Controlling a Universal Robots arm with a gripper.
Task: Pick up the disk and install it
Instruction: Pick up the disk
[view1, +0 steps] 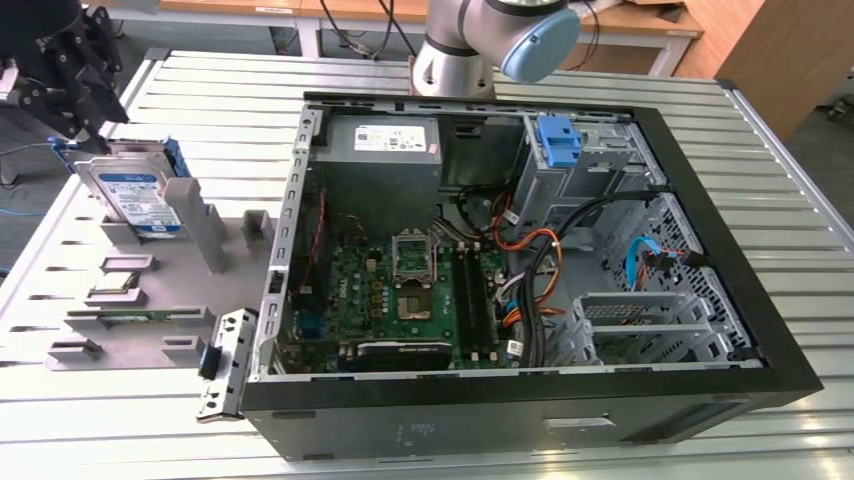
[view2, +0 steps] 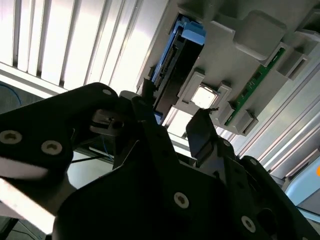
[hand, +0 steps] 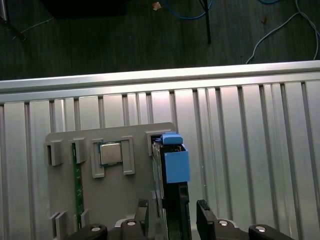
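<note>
We find the flat silver disk with blue rails (view1: 134, 195) upright in its grey slotted holder (view1: 214, 290), nine o'clock of the open black computer case (view1: 534, 400). The gripper (hand: 173, 205) hangs over it, partly open, holding nothing; pickup and installation outstanding.

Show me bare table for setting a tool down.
Free: table between the parts tray and the arm's base; the strip between that tray and the table's near edge, beside the computer case. Crowded: the tray, holding the disk, and inside the case.
</note>
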